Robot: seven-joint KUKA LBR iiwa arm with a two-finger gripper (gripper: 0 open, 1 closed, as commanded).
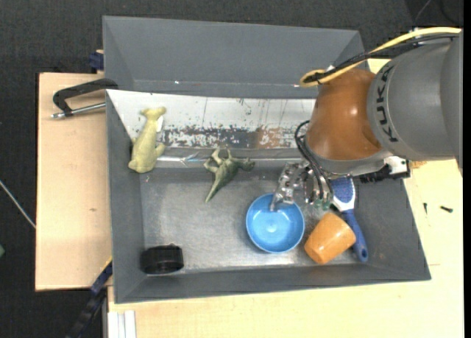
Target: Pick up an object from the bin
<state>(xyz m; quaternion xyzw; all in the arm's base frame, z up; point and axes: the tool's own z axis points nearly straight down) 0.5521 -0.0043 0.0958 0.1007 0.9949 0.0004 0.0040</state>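
Gripper [298, 192] hangs low over the far rim of the blue bowl [274, 230], on the bowl's right-hand half. Its metal tip sits right at that rim; can't tell whether they touch. Open or closed: can't tell, the parts blur together under the orange wrist cover [342, 119], which sits above and right of the bowl.

Bowl is upright, mouth up, on the bin [184, 215] floor.

Other things, all placed from the bowl:
- Orange cup [329, 239]: just right, on its side, touching or nearly so.
- Blue tool w/ white patch [344, 198]: right, behind the cup, its handle running down past the cup's far side. Its head is just beside the gripper.
- Green dino [223, 167]: up and left, near, by the back wall.
- Yellow animal figure [147, 149]: far left and up, leaning in the back-left corner.
- Black disc [162, 258]: well left, slightly lower, near the front wall.
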